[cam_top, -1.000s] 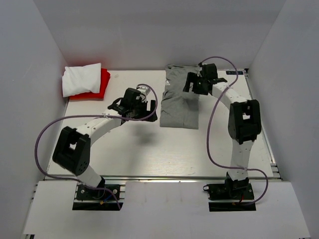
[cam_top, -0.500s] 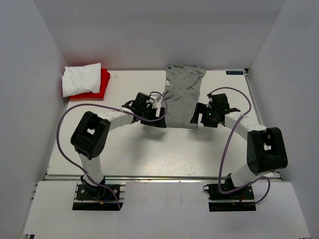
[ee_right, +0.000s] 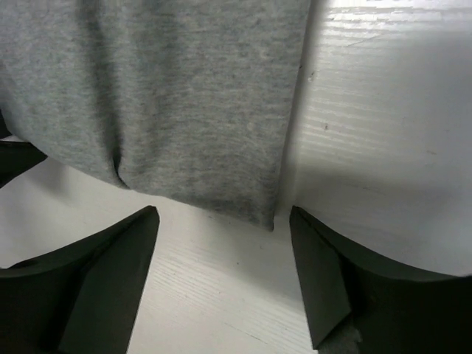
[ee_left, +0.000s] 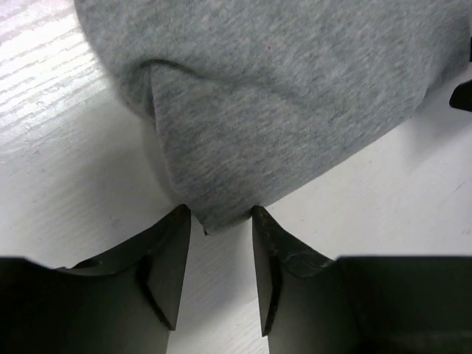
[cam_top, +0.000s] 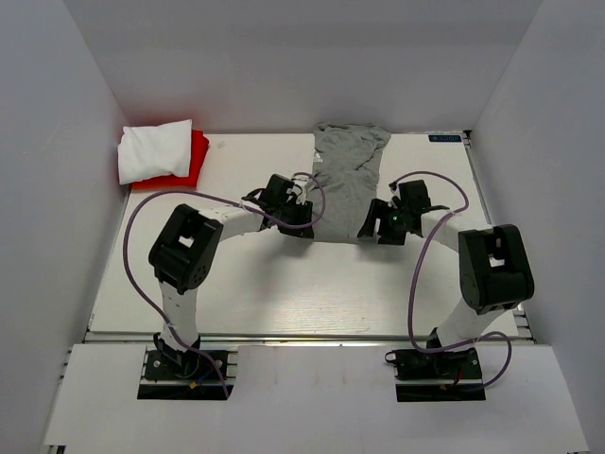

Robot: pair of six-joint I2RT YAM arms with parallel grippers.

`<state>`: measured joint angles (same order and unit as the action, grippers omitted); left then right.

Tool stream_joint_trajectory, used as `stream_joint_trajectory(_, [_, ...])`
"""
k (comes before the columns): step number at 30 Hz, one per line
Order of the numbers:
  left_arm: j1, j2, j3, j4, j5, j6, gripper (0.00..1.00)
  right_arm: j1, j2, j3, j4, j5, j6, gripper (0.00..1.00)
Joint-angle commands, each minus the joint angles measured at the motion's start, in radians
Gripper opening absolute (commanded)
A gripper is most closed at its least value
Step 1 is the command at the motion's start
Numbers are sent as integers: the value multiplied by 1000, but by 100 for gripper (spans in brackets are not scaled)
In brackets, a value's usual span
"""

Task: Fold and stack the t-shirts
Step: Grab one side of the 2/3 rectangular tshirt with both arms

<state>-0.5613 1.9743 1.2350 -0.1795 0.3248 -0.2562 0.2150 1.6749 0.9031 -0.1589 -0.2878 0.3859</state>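
The grey t-shirt (cam_top: 345, 180) lies folded into a long strip at the back middle of the table (cam_top: 284, 293). My left gripper (cam_top: 304, 219) is at its near left corner. In the left wrist view the jaws (ee_left: 219, 214) stand partly closed, with the shirt's (ee_left: 295, 96) corner tip between the fingertips but not pinched. My right gripper (cam_top: 371, 225) is at the near right corner. Its jaws (ee_right: 225, 214) are wide open around the hem of the shirt (ee_right: 162, 96). A folded white t-shirt (cam_top: 156, 149) rests on a red t-shirt (cam_top: 197, 156) at the back left.
White walls close in the table on the left, back and right. A purple cable (cam_top: 132, 255) loops from each arm. The right gripper's tip (ee_left: 461, 96) shows at the edge of the left wrist view.
Both arms have swung in to the near edge of the grey shirt, one to each corner. The left jaws have narrowed markedly, and the right jaws a little.
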Motion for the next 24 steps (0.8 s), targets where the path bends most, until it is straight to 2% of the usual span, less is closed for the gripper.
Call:
stream_joint_trajectory(1, [-5,18,7,-21,-1,11,48,-9,35,-4,32,-13,10,76])
stream_joint_trajectory(2, [-5,27,7,-21,-1,11,47,-8,36,-4,47,-17,11,73])
stream_joint_trajectory(3, [-5,28,7,-21,-1,11,39,-9,45,-3,50,-24,14,64])
stream_joint_trajectory(5, [-14,38,7,-12,-1,11,37,-11,55,2,53,-30,15,59])
stream_joint_trajectory(6, [-14,50,21,-12,-1,11,35,-12,60,2,50,-28,18,53])
stream_joint_trajectory(7, [-14,51,30,-12,-1,11,31,-12,66,2,48,-34,16,42])
stream_joint_trajectory(10, [-14,69,50,-12,-10,11,25,-11,60,-3,50,-28,18,31])
stream_joint_trajectory(12, [-14,69,50,-12,-10,11,2,-12,56,-6,52,-24,19,14])
stream_joint_trajectory(13, [-14,57,50,-12,-10,11,0,-16,51,-7,45,-27,15,0])
stream_joint_trajectory(17, [-14,-29,-32,-21,-39,11,0,-16,-30,-27,19,-44,-24,0])
stream_joint_trajectory(19, [-14,-130,-84,-47,-84,-4,0,-19,-73,-68,-19,-13,-34,0])
stream_joint_trajectory(22, [-14,-271,-193,-57,-104,-34,0,-16,-240,-146,-59,4,-44,0])
stream_joint_trajectory(24, [-23,-333,-271,-57,-45,-61,0,-11,-351,-199,-83,-2,-22,0])
